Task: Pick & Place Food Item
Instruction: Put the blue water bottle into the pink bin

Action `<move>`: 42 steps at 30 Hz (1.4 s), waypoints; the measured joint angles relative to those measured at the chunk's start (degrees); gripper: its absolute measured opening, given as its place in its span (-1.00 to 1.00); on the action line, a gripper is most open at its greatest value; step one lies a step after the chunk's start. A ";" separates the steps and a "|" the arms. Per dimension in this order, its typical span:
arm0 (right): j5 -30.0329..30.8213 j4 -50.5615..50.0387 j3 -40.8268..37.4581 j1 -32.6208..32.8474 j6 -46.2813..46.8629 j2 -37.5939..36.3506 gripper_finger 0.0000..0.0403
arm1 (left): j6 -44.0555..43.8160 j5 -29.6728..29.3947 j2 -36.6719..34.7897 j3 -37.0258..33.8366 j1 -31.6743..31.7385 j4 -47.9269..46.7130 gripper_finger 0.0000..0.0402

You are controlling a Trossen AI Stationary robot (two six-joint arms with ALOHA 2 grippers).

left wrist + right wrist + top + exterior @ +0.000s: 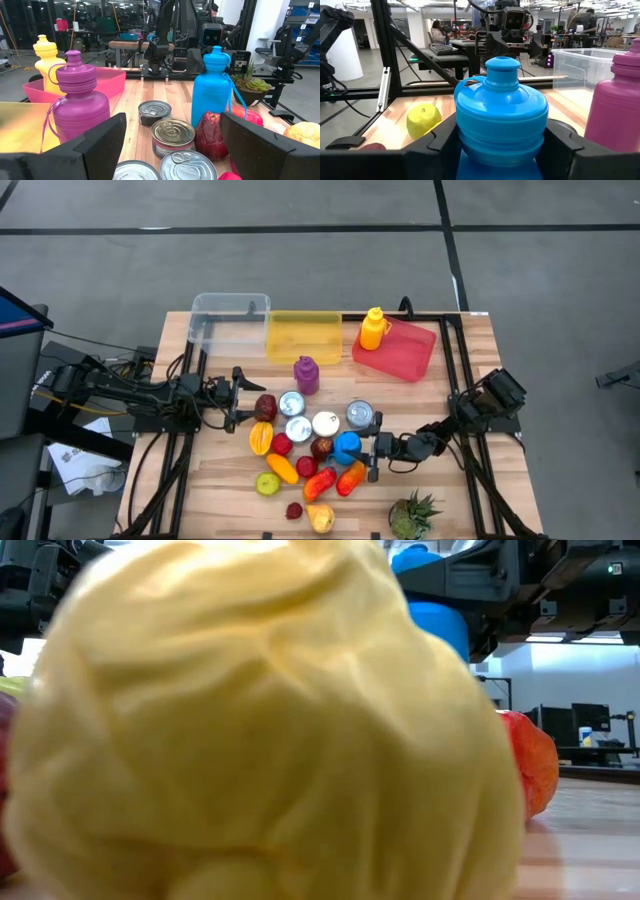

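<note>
Blue bottle (pixel 501 120) is standing upright between the fingers of my right end effector (pixel 374 457), amid the food pile mid-desk; I am narrowing on its sides, grip not yet certain. My left end effector (pixel 236 400) is waiting wide beside the cans. Yellow bottle (pixel 372 328) is sitting in the red bin (pixel 410 355); the yellow bin (pixel 303 336) and clear bin (pixel 228 318) are holding nothing

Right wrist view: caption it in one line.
Right gripper straddles the blue bottle, purple bottle beside it.
</note>
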 joint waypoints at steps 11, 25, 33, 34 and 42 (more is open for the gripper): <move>0.02 0.39 0.00 0.00 0.00 0.00 -0.08 | 0.00 0.00 0.01 0.00 0.01 0.00 0.57; 0.50 -2.73 0.02 1.46 -2.02 -5.30 -0.08 | 0.00 0.01 0.00 0.00 0.00 0.02 0.57; 6.32 -22.37 1.65 2.64 -3.02 -18.07 -0.08 | 0.00 0.02 0.01 0.00 0.01 0.04 0.57; 6.87 -25.46 2.26 2.62 -3.33 -19.79 -0.08 | 0.00 0.02 0.01 0.00 -0.01 0.04 0.57; 15.04 -45.37 5.84 0.98 -4.70 -31.38 -0.08 | 0.00 0.02 0.00 0.00 0.01 0.06 0.57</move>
